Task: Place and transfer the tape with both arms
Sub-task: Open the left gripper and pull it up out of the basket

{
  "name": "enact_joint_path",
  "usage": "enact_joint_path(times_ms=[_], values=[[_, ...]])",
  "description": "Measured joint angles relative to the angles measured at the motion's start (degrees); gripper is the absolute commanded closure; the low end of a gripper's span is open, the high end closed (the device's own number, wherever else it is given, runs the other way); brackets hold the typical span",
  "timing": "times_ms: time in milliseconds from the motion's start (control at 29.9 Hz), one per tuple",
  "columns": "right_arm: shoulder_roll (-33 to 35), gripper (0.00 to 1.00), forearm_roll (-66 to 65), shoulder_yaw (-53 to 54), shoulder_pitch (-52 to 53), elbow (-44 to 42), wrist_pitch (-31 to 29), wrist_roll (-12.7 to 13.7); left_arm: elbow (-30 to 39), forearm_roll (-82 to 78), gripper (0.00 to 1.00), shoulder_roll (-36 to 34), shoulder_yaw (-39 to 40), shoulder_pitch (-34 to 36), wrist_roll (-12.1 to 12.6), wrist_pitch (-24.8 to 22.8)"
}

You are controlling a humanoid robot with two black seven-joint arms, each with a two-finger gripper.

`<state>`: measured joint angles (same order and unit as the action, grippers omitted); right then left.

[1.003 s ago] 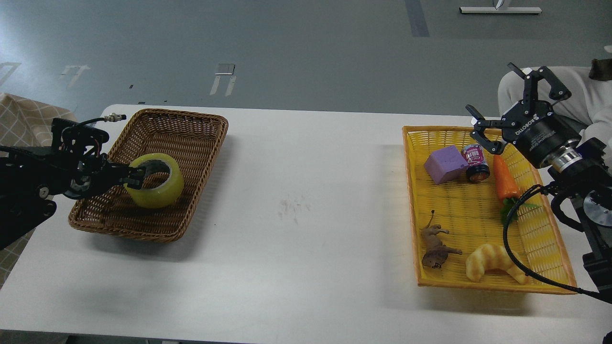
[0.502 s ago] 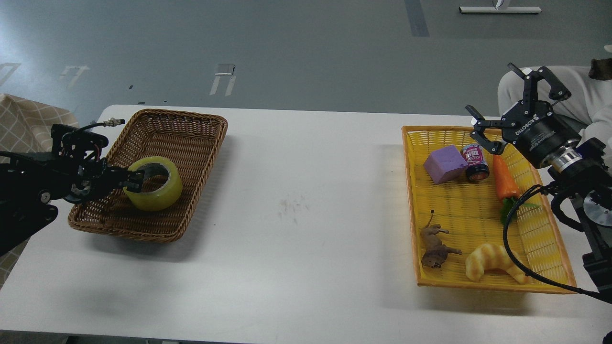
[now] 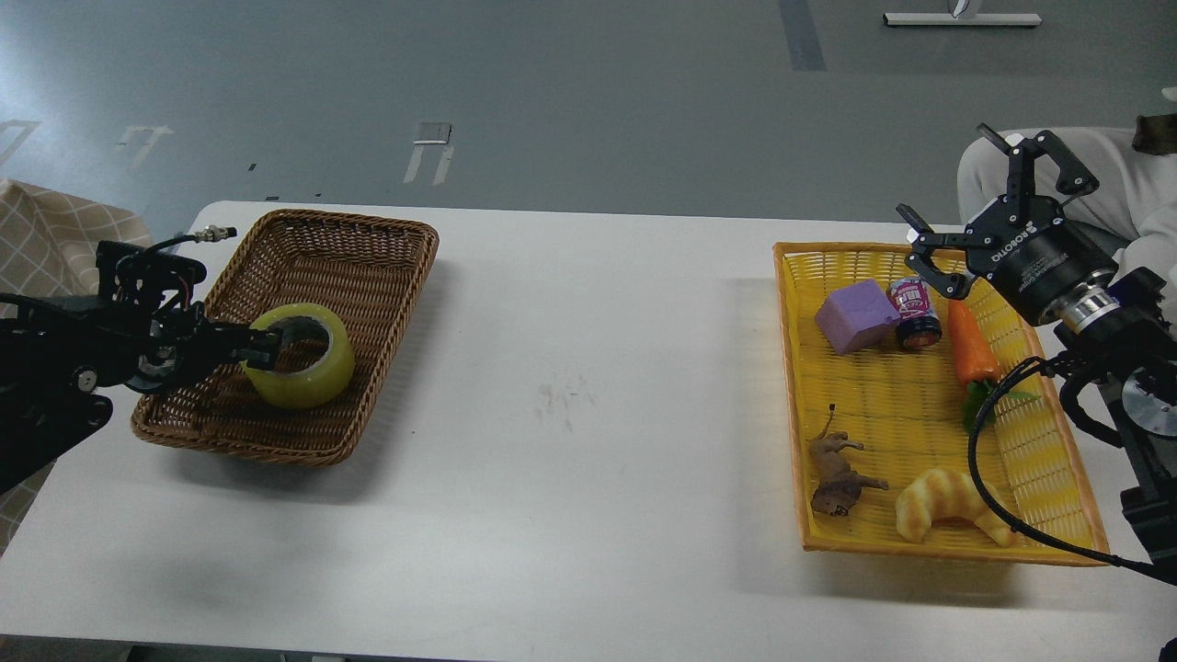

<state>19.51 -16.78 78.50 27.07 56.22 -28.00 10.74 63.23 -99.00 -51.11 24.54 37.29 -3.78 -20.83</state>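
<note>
The tape (image 3: 308,372), a yellowish roll with a grey core, lies in the brown wicker basket (image 3: 368,248) at the table's left. My left gripper (image 3: 262,348) comes in from the left and is starting to open at the roll's left wall, one finger inside the core and one outside. My right gripper (image 3: 979,195) is open and empty. It hovers above the far right corner of the yellow basket (image 3: 793,386), with its fingers spread wide.
The yellow basket holds a purple block (image 3: 855,315), a small jar (image 3: 916,313), a toy carrot (image 3: 971,348), a toy animal (image 3: 835,473) and a croissant (image 3: 947,506). A black cable (image 3: 988,496) loops over its right side. The white table (image 3: 588,368) lies between the baskets.
My left gripper has begun to open to let go of the tape in the brown basket; the roll rests almost where it was. The right arm has barely moved.
</note>
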Motion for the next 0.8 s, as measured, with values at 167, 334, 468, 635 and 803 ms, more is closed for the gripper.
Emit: enact_joint_path(times_ms=[167,334,468,635,803], values=[[0.00,0.00,0.00,0.06,0.00,-0.20,0.00,-0.02,0.41,3.79,0.21,-0.74,1.04,0.73,-0.86,-0.25],[0.00,0.00,0.00,0.06,0.00,-0.22,0.00,-0.02,1.76,17.98,0.10,-3.31,3.34,3.83,-3.89,-0.81],[-0.03,0.00,0.00,0.11,0.09,-0.19,0.00,-0.02,1.96,34.23,0.03,-3.86,4.45,7.82,-6.76,-0.96],[-0.28,0.00,0.00,0.45,0.42,-0.07,0.00,-0.02,1.83,55.03,0.02,-2.64,6.17,10.32,-11.86,-1.03],[-0.34,0.00,0.00,0.98,0.90,0.00,0.00,-0.02,1.31,71.20,0.02,1.86,10.17,10.47,-14.91,-1.05]])
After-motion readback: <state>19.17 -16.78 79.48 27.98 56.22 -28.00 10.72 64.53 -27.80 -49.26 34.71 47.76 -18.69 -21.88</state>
